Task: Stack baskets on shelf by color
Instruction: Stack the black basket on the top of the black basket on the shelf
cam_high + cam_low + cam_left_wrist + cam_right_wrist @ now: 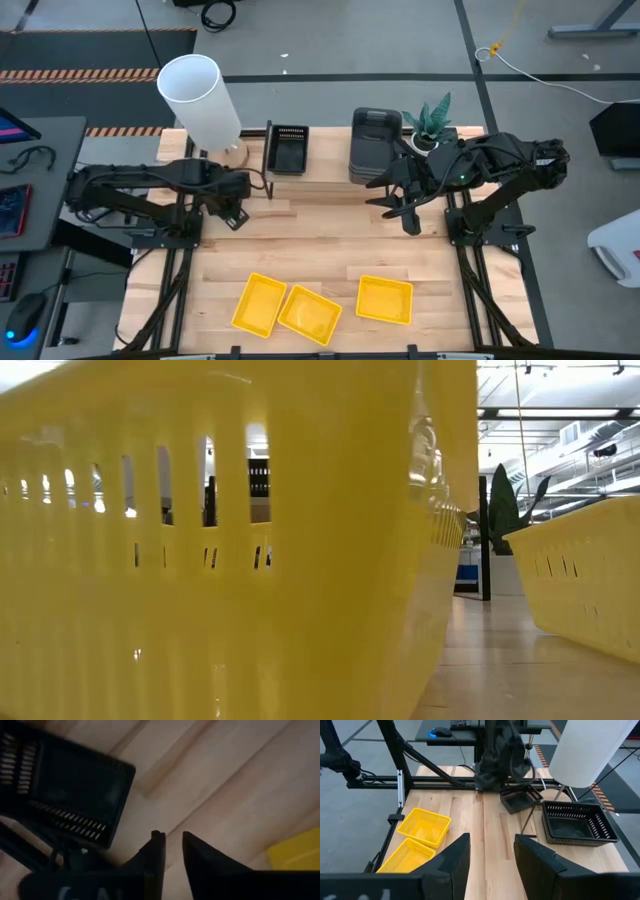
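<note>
My right gripper hovers just in front of the shelf with its fingers part open and nothing between them. My left gripper hangs off the shelf's left end. Its fingers are drawn to a narrow slit, and bare wood shows through the gap.

On the shelf, the dark grey baskets sit stacked at the right and a black basket sits at the left. The three yellow baskets lie well away from the shelf, at the table's near edge.

I judge the main risk to be at the yellow group. Two of those baskets touch at skewed angles, so closing on one rim could drag or tip its neighbour. Their thin slotted walls could also flex out of a shallow pinch on the way to the shelf. Near the shelf, my right arm could clip the potted plant at the right end, and my left could knock the white cylinder beside the left end. I cannot tell whether the black basket close to my left fingers is the one on the shelf.

The tabletop is pale wood planks, smooth and flat. The floor beyond it is grey, with cables and striped tape.
</note>
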`<state>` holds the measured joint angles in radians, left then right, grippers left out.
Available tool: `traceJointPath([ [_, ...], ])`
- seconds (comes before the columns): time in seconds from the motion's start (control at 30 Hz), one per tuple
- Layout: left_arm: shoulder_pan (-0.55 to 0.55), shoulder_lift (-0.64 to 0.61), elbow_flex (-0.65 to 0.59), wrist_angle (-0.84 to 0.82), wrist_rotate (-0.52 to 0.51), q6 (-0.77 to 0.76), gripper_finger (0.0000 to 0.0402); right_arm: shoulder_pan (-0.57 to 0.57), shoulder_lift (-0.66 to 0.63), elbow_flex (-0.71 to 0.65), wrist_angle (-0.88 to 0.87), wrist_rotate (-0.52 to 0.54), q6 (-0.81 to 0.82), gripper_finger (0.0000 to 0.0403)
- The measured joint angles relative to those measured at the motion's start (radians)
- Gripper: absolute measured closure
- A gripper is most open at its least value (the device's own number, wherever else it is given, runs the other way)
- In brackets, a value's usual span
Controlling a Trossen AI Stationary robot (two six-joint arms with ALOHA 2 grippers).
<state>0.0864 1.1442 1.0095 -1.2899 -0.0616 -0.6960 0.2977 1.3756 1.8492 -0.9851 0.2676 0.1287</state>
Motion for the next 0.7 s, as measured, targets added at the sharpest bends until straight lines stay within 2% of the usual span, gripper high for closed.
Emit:
traceJointPath([
  [0.2, 0.082, 0.0, -0.127, 0.024, 0.073, 0.009, 0.0262, 0.0, 0.006, 0.0, 0.01, 0.0, 0.0, 0.0245],
  [0.3, 0.14, 0.0, -0.175, 0.043, 0.116, 0.038, 0.0245, 0.0, 0.013, 0.0, 0.019, 0.0, 0.0, 0.0245],
  [0.53, 0.205, 0.005, -0.192, 0.066, 0.046, 0.161, 0.0234, 0.0, 0.015, 0.0, 0.023, 0.0, -0.002, 0.0245],
  [0.7, 0.212, 0.047, -0.192, 0.138, 0.002, 0.268, 0.0234, -0.001, 0.015, 0.0, 0.049, 0.0, 0.007, 0.0245],
])
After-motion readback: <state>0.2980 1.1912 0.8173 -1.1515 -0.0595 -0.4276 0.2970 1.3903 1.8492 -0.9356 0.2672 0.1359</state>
